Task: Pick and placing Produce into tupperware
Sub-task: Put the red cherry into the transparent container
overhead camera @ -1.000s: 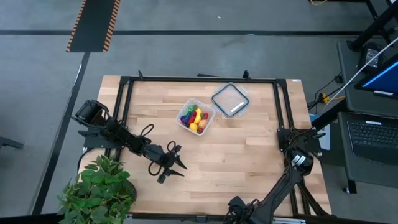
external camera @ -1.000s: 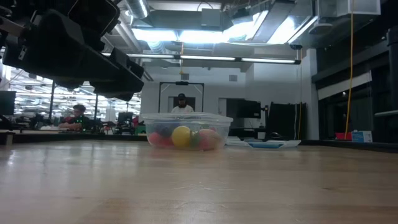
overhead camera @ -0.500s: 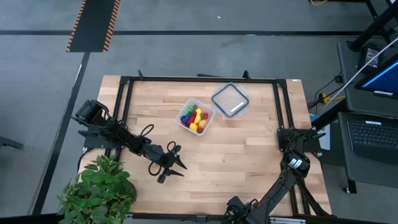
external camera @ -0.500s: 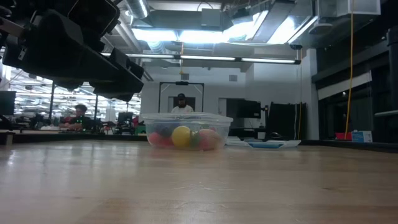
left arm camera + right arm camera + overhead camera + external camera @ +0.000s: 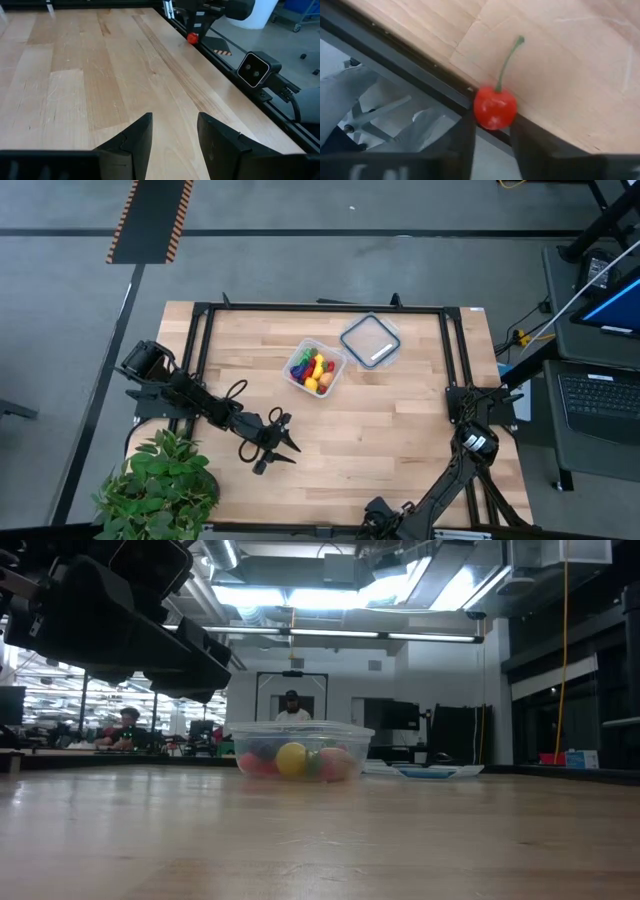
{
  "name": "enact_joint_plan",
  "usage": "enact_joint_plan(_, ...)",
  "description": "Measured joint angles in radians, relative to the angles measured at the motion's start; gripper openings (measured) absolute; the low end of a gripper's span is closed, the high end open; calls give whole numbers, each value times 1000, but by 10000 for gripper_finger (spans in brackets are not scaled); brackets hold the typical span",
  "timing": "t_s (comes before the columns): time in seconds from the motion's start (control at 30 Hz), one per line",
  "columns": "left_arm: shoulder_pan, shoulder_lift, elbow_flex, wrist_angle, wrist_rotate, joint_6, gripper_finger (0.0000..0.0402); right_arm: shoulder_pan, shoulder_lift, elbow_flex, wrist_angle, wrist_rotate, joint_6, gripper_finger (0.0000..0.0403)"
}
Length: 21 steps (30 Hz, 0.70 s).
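At the table's front edge, toward five o'clock from the tupperware (image 5: pixel 318 368), the right gripper (image 5: pixel 490 131) has its two dark fingers on either side of a red toy cherry (image 5: pixel 494 106) with a green stem (image 5: pixel 507 61); the cherry lies right against the black frame rail (image 5: pixel 415 70) that borders the wood, and the jaws look pinched on its round body, though contact on both sides cannot be confirmed. It looks like hard, glossy plastic: light, rigid, smooth enough to squirt out of a narrow pinch, and apt to roll. The safest hold is probably across the widest part of the ball, leaving the thin stem alone, since that would bend or slip. The tupperware sits near the table's middle, already holding mixed produce (image 5: pixel 314 370), with its clear lid (image 5: pixel 370 341) lying beside it at two o'clock. The left gripper (image 5: pixel 173 134) waits over bare wood at seven o'clock from the tub, jaws spread and empty. No brand or legible writing shows anywhere.
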Motion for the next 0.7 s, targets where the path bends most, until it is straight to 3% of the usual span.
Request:
enact_joint_plan(0.2,0,0,0,0,0,0,149,1,0,0,2,-4,-3,44)
enact_joint_plan(0.37,0,0,0,0,0,-16,149,1,0,-1,23,-4,-8,24)
enact_joint_plan(0.5,0,0,0,0,0,-16,149,1,0,-2,45,-3,-52,52)
enact_joint_plan(0.7,0,0,0,0,0,-18,149,0,1,0,45,1,-60,149)
